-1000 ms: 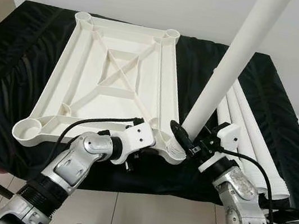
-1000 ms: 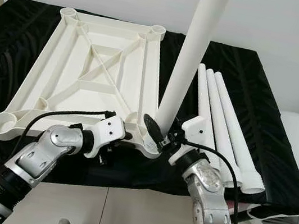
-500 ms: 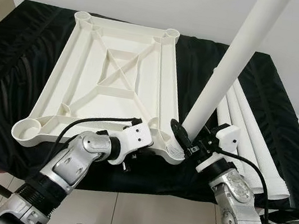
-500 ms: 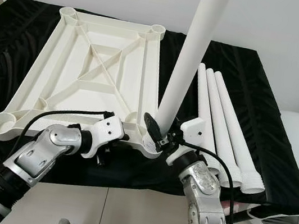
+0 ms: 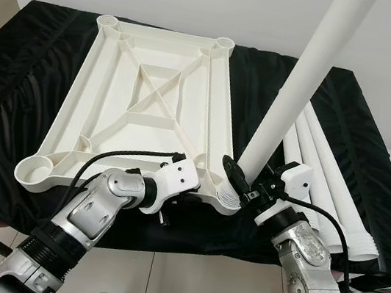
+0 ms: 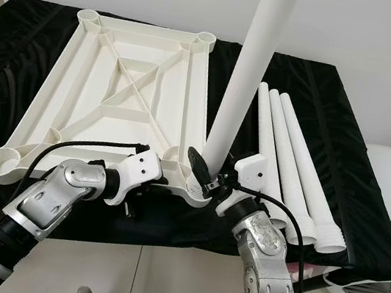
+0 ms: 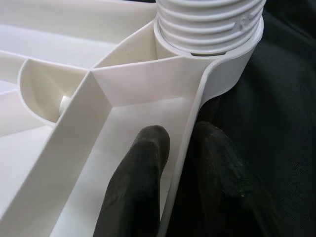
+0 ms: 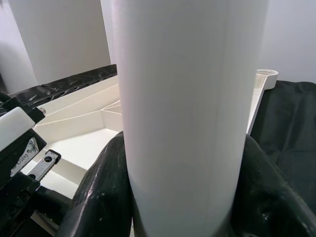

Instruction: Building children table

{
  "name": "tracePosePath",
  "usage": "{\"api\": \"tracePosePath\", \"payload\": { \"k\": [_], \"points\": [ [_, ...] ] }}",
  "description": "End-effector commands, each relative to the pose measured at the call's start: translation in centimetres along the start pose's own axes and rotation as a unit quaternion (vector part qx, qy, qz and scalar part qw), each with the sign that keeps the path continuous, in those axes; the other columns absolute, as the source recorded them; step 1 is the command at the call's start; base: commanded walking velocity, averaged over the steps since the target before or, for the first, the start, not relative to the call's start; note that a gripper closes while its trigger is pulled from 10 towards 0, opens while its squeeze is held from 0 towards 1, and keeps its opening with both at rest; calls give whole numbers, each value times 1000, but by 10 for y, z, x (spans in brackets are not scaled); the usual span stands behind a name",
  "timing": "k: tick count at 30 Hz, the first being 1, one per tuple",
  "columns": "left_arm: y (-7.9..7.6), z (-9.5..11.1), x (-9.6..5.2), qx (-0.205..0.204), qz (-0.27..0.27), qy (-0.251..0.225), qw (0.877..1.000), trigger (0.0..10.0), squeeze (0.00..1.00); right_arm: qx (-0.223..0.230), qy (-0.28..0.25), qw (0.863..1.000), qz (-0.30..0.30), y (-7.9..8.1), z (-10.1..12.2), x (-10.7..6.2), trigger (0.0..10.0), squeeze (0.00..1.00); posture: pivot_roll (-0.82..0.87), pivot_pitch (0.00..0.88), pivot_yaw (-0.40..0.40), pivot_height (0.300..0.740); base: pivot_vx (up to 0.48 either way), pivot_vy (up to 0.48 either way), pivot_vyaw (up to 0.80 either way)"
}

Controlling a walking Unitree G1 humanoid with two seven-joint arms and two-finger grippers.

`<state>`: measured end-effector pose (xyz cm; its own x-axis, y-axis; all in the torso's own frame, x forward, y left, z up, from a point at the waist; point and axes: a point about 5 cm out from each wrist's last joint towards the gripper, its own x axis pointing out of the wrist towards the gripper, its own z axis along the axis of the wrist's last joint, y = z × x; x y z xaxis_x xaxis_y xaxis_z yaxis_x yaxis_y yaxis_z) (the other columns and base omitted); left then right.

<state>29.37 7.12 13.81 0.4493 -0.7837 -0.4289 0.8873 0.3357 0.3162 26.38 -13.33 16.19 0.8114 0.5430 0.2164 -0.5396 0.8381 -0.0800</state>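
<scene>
Running out of the top of the picture, the smooth white plastic leg tube (image 5: 294,88) is clenched by the right claw (image 5: 241,180), its ribbed end seated in the near corner socket of the upturned white ribbed plastic tabletop (image 5: 146,105); it stands slightly straighter than before. That tabletop's near rim is pinched by the left claw (image 7: 173,187).

White tabletop (image 5: 150,102) with an X-ribbed underside, plain white leg (image 5: 293,95) with a ridged threaded end, three white spare legs (image 6: 290,161), black cloth (image 5: 15,66), black fingers (image 7: 138,187)
</scene>
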Motion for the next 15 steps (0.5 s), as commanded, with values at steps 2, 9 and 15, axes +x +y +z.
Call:
{"api": "tracePosePath", "payload": {
  "k": [2, 9, 15],
  "points": [
    [6, -9, -2, -10, 24, 31, 999, 0, 0, 18, 72, 997, -16, 1, -28, -11, 10000, 0, -60, 129, -7, 740, 0, 0, 0],
    [18, -9, -3, -33, 68, 49, 996, 10000, 0, 19, 73, 997, -17, 4, -28, -12, 10000, 0, -63, 132, -5, 740, 0, 0, 0],
    [29, -9, -5, -49, 107, 62, 991, 10000, 0, 17, 73, 997, -22, 3, -28, -12, 10000, 0, -63, 132, -6, 740, 0, 0, 0]
  ]
}}
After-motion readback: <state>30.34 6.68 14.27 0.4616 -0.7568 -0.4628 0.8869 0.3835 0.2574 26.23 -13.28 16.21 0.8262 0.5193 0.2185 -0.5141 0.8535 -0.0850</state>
